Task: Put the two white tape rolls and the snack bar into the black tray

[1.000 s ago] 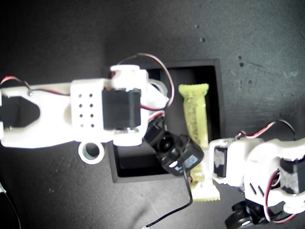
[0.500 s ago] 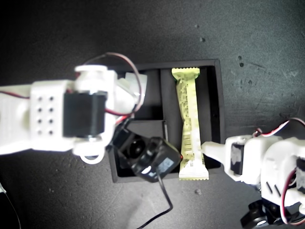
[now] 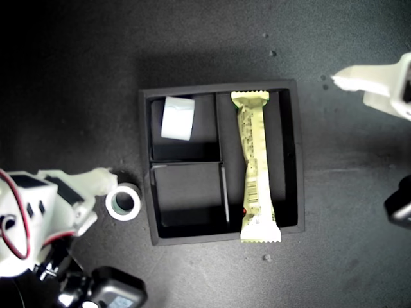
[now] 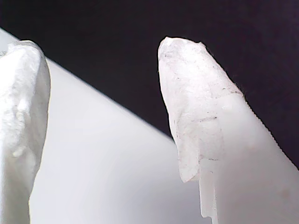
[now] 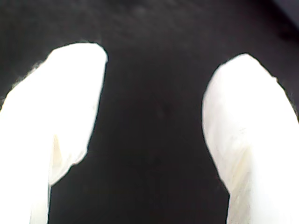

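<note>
One roll (image 3: 123, 201) left on counter (image 3: 77, 77), just outside tray (image 3: 146, 192).
Likely light, stiff ring: grip across rim. Other roll (image 3: 178, 118) and bar (image 3: 255, 168) in tray. Both claws (image 4: 103, 107) (image 5: 154, 121) released, empty.

Dark speckled tabletop (image 3: 192, 45)

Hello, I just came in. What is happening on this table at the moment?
Two robot arms are loading a black tray. The snack bar lies in the long compartment, its lower end resting over the tray's wall. One white tape roll stands on edge in a small compartment. The smaller tape roll is on the table outside the tray, at the exterior view's left, beside one arm. My first gripper and my second gripper are both open and hold nothing.
</note>
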Tool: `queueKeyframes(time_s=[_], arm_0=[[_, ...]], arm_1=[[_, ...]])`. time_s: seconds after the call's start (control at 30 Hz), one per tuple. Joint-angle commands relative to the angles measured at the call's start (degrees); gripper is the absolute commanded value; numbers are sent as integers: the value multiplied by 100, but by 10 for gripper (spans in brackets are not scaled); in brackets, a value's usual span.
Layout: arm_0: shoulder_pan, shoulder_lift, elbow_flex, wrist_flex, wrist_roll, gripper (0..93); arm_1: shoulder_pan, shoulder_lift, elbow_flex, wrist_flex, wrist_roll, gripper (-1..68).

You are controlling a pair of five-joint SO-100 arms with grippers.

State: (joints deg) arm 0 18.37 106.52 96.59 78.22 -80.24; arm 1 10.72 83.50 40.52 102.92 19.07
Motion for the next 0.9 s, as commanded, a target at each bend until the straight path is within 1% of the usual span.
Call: queueKeyframes(time_s=[0.0,0.1,0.2,0.47,0.63,0.87], arm_0=[[404,360,879,-1213,-378,157],[545,360,1450,-1978,-519,156],[554,334,1811,-2522,-519,156],[615,44,1907,-2874,-615,155],[712,-167,2021,-3190,-756,153],[747,-264,2241,-3445,-905,152]], arm_1=[[105,905,562,26,439,131],[97,1608,1204,18,861,126],[0,2092,1670,18,1239,120],[-325,2461,2681,-193,1872,106],[-237,2637,2997,-325,2021,72],[-167,2663,3015,-290,2065,53]])
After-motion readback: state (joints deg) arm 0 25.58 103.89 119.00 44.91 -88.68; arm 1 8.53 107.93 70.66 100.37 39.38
